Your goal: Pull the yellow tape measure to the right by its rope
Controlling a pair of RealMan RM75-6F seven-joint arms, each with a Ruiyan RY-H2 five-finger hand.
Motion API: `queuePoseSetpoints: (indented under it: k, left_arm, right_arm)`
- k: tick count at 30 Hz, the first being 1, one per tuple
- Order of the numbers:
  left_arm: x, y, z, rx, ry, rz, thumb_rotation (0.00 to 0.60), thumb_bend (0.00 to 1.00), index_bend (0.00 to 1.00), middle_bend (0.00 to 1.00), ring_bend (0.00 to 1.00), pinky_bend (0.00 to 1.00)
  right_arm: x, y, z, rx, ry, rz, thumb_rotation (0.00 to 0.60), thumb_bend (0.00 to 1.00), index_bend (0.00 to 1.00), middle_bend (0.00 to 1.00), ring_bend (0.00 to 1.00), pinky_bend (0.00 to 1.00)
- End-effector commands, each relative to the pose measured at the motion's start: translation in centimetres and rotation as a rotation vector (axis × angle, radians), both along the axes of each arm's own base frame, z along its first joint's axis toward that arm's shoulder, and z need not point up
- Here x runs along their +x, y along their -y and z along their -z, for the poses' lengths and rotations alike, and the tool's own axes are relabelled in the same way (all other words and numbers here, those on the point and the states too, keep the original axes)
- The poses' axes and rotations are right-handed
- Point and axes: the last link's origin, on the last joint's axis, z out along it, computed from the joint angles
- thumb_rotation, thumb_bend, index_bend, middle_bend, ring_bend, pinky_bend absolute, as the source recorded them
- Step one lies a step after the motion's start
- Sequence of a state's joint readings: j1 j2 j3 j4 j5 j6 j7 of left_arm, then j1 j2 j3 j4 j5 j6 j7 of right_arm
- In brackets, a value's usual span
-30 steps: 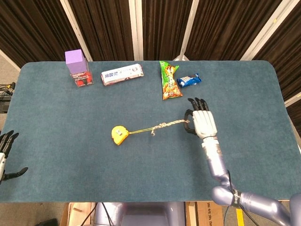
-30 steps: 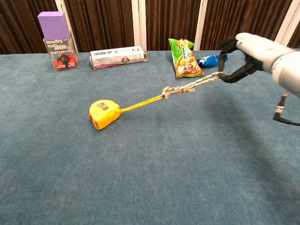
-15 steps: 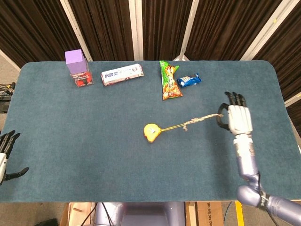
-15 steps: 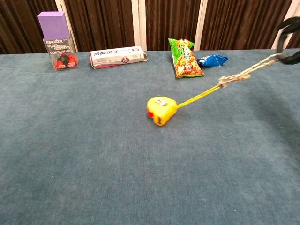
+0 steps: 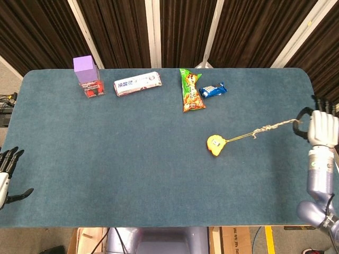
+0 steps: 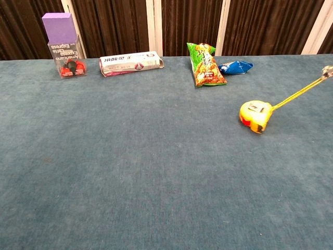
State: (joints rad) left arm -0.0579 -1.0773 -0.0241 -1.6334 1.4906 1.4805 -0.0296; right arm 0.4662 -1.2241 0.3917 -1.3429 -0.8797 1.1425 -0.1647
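The yellow tape measure [image 5: 216, 145] lies on the blue table right of centre; the chest view has the tape measure [image 6: 254, 115] at the right. Its yellow tape and knotted rope [image 5: 267, 128] run taut up and right to my right hand [image 5: 322, 128], which grips the rope's end at the table's right edge. In the chest view the rope [image 6: 304, 89] leaves the frame at the right, and the right hand is out of that view. My left hand [image 5: 7, 173] hangs over the table's left end, fingers apart, holding nothing.
Along the far edge stand a purple-topped box [image 5: 87, 76], a white toothpaste box [image 5: 137, 83], a green snack bag [image 5: 190, 90] and a small blue packet [image 5: 213, 90]. The table's right edge [image 5: 321, 117] lies just beside the right hand.
My right hand has moved right to the table's edge with the rope, dragging the tape measure from left of centre to right of centre. The left hand stays still.
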Motion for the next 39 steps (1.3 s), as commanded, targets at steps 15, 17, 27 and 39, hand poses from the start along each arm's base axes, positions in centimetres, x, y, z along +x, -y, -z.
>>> queuePoseSetpoints:
  k: [15,17,27,39]
  left_arm:
    - [0.1,-0.1,0.1,0.005,-0.01,0.001,0.6,0.0,0.0,0.0,0.0,0.0]
    - [0.2,-0.1,0.1,0.005,-0.011,0.004,0.6,0.0,0.0,0.0,0.0,0.0]
    - [0.4,-0.1,0.3,0.005,-0.029,0.027,0.6,0.0,0.0,0.0,0.0,0.0]
    - [0.2,-0.2,0.4,0.002,-0.084,0.041,0.6,0.0,0.0,0.0,0.0,0.0]
  right_arm:
    - [-3.1,-0.9,-2.9,-0.041,-0.005,0.087,0.6,0.47,0.27,0.08,0.0,0.0]
    - [-3.1,-1.4,-2.8,-0.021,-0.021,0.106,0.6,0.47,0.07,0.02,0.0,0.0]
    - [-0.7,-5.2,-1.2,0.011,0.043,0.006,0.6,0.38,0.0,0.0,0.0,0.0]
    - [0.0,-18.0,2.0,0.176,0.075,-0.194,0.6,0.36,0.0,0.0,0.0,0.0]
